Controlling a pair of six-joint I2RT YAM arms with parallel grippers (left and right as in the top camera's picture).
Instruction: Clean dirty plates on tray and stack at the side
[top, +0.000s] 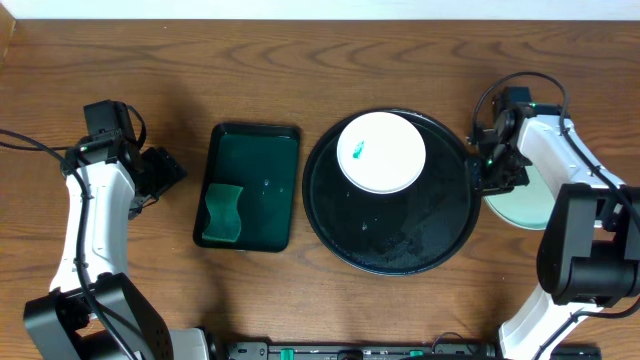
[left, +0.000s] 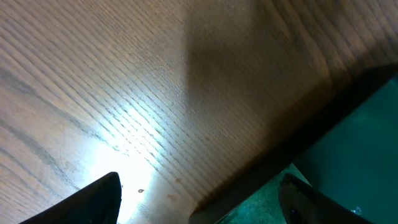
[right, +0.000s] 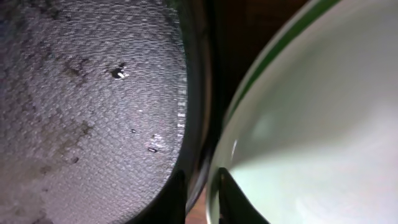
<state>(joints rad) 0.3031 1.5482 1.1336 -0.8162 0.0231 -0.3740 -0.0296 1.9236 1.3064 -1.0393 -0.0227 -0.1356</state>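
Observation:
The large round black tray (top: 400, 240) sits mid-table with a white plate (top: 385, 165) on its far part; the plate carries a small green smear. A pale mint-green plate (top: 525, 205) lies on the table just right of the tray. I cannot tell whether another plate lies under it. My right gripper (top: 490, 170) is at that plate's left edge. In the right wrist view its fingers (right: 200, 186) are close together around the mint plate's rim (right: 311, 124), beside the tray's rim (right: 93, 93). My left gripper (top: 172, 170) is open and empty over bare wood (left: 200, 186).
A smaller rectangular dark tray (top: 265, 160) with a green sponge (top: 224, 213) stands left of the round tray; its edge shows in the left wrist view (left: 373, 124). Small specks and wet marks lie on the round tray's floor. Cables run along both arms.

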